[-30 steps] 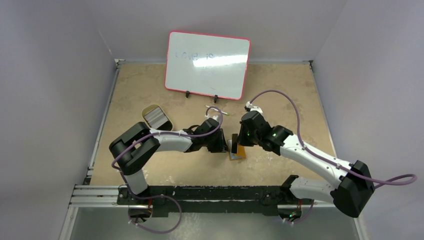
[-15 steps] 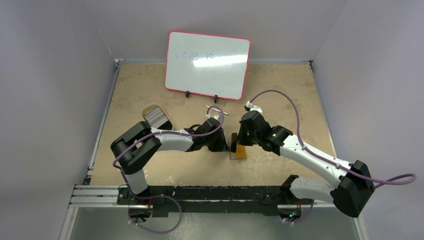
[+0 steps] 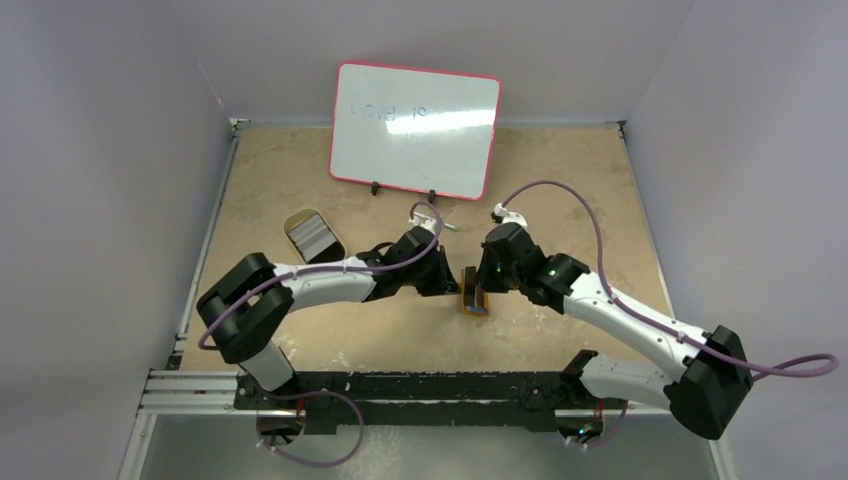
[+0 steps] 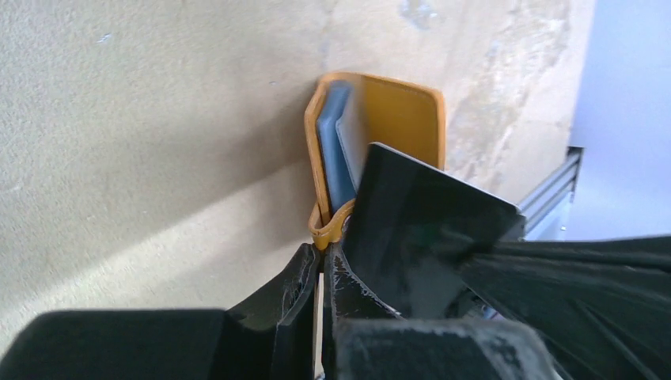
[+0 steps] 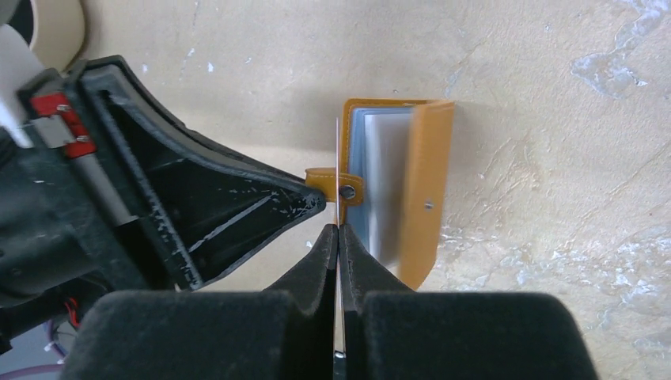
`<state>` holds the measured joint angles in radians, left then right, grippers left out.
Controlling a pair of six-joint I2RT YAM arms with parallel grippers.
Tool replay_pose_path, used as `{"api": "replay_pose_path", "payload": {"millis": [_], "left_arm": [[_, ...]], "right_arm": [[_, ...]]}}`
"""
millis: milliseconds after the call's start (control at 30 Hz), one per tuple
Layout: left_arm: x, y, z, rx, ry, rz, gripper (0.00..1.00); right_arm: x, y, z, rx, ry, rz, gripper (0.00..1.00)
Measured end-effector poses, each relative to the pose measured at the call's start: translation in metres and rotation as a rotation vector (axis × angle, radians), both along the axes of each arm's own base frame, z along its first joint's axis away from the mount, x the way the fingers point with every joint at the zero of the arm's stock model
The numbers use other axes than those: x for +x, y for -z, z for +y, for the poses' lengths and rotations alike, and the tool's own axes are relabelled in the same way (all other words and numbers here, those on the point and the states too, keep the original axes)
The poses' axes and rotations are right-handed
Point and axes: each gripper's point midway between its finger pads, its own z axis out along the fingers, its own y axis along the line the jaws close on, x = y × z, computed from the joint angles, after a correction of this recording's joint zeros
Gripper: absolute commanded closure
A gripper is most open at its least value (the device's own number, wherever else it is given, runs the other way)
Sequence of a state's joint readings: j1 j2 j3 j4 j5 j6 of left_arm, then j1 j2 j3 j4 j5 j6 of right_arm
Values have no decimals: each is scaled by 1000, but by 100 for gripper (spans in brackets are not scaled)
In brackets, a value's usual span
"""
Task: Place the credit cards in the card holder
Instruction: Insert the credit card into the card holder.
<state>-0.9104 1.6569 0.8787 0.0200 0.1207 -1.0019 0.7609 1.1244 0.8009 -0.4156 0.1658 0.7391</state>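
The orange-tan card holder [image 3: 470, 298] lies mid-table between both grippers, partly folded open, with bluish plastic sleeves [image 4: 334, 150] showing inside. My left gripper [image 4: 324, 252] is shut at the holder's snap tab [image 5: 324, 182], pinching it at the fingertips. My right gripper [image 5: 339, 229] is shut on a black credit card [image 4: 419, 229]. In the right wrist view the card is edge-on [image 5: 338, 158], its far end at the holder's open side [image 5: 427, 158]. No other credit card is clearly visible.
An oval tan tin dish [image 3: 313, 235] sits behind the left arm. A red-framed whiteboard [image 3: 415, 130] stands at the back. A slim white pen [image 3: 450, 226] lies behind the left gripper. A metal rail [image 3: 400, 390] runs along the near edge.
My left gripper has closed onto the holder's tab, and its arm has swung leftward at the elbow. The holder looks narrower, its cover raised. The right gripper still holds the card in place.
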Motion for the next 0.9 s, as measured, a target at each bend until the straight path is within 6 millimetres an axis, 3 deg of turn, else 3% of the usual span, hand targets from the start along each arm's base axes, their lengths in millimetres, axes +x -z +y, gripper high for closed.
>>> {"api": "replay_pose_path", "payload": {"millis": [133,300,533,900], "left_arm": [[0,-26,-2,-59,-10,-23,100],[-1,-38,0,-81,-20,-33,100],[-3,-33,6,-45,-22,-21,100],[-1,-16,31,118,-27,-44,100]], "right_arm": [[-1,-11,1,31,-8,-26,100],[-1,-21,4,64,-24,-51,100],[-5,-16,1,42,-33,-34,100],[-8,-21,-3,30,-42,-34,100]]}}
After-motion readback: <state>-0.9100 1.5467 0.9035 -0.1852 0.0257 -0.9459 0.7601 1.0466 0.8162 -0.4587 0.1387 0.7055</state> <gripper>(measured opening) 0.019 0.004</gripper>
